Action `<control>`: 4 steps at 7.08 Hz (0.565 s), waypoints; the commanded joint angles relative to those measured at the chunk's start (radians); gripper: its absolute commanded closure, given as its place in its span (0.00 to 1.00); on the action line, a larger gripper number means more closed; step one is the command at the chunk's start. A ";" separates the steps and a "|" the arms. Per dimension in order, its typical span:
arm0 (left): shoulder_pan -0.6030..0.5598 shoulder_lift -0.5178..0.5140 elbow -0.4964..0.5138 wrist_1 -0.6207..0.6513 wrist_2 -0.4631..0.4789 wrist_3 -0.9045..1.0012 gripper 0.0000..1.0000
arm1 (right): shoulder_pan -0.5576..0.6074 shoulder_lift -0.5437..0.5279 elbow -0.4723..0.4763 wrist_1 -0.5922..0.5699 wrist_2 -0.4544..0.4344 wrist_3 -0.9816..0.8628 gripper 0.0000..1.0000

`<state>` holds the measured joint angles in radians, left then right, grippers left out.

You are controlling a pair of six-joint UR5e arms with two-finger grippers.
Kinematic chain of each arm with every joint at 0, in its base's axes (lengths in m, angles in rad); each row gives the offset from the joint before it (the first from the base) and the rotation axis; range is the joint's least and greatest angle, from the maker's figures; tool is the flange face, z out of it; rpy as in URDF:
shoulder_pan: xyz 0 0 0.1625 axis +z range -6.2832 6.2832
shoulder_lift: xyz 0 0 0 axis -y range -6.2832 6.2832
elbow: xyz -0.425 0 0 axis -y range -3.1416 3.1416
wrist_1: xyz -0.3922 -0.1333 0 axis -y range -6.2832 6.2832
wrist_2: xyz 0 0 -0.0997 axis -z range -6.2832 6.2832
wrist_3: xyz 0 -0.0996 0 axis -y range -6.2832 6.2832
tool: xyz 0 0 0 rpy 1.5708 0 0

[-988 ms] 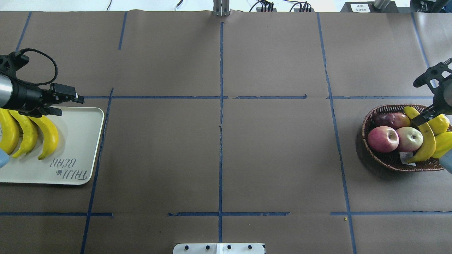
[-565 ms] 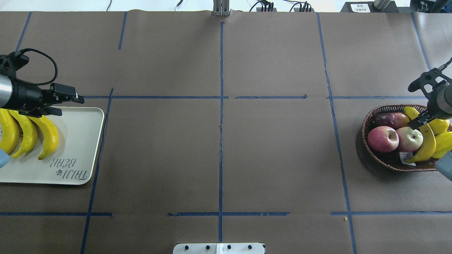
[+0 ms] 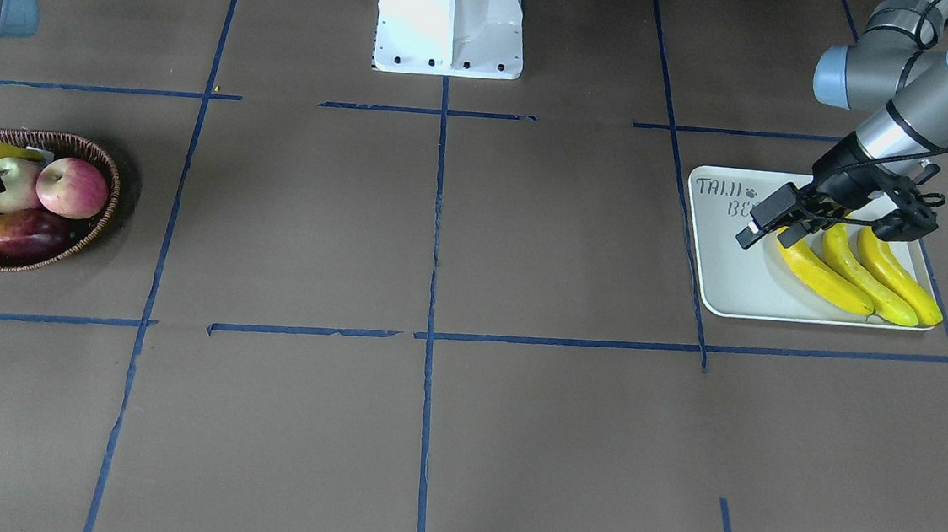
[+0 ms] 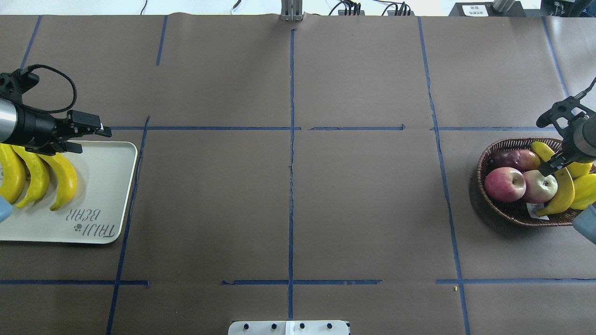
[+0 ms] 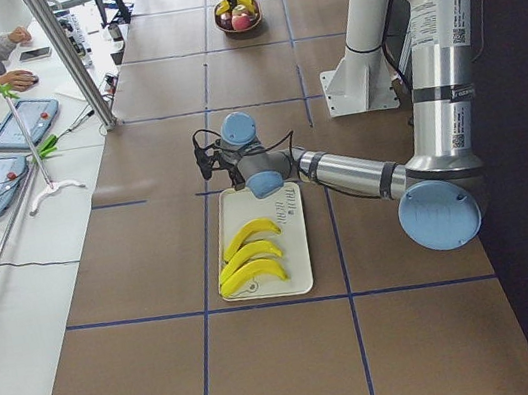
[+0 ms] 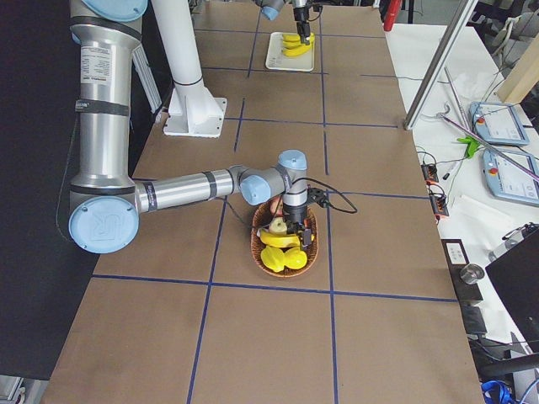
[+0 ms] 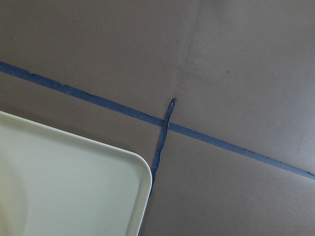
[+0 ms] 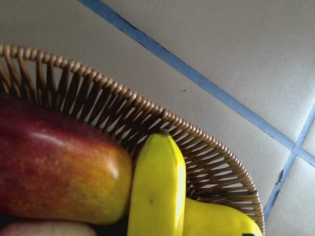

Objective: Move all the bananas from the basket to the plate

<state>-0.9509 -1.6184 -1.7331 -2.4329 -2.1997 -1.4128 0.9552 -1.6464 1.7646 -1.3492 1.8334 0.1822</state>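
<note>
- Right gripper has slid a little toward 8 o'clock in the overhead view since a second ago. It now sits lower along the banana in the basket. Left arm and plate contents are unchanged.
- Basket is at the 3 o'clock edge of the table in the overhead view, and the plate at the 9 o'clock edge, well apart.
- One banana is left in the basket, curving from the 12 o'clock rim down to the 5 o'clock rim.
- At 9 o'clock of that banana are a pink apple, a pale apple and a dark red apple. Yellow-green fruit lies at its 3 o'clock side.
- Right fingers come down at the banana's upper half, by the pale apple. Cannot tell whether they are clamped on it or loose.
- Right wrist view: the banana tip touches the dark red apple, with the wicker rim just behind.
- Three bananas lie side by side on the plate's 9 o'clock half, touching or nearly so.
- Left gripper hovers over the plate's 12 o'clock edge, fingers spread and holding nothing.
- Left wrist view: only a plate corner and blue tape.
</note>
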 commanded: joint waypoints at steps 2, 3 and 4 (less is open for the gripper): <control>0.006 0.000 0.003 0.000 0.000 0.000 0.00 | -0.010 -0.015 0.002 -0.001 -0.003 -0.012 0.67; 0.006 0.000 0.003 0.000 0.000 0.000 0.00 | -0.010 -0.015 0.007 -0.001 -0.002 -0.013 0.84; 0.007 0.000 0.003 0.000 0.000 0.000 0.00 | -0.010 -0.015 0.010 -0.001 0.000 -0.013 0.91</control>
<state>-0.9445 -1.6183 -1.7307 -2.4329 -2.1997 -1.4128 0.9458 -1.6605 1.7709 -1.3499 1.8315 0.1704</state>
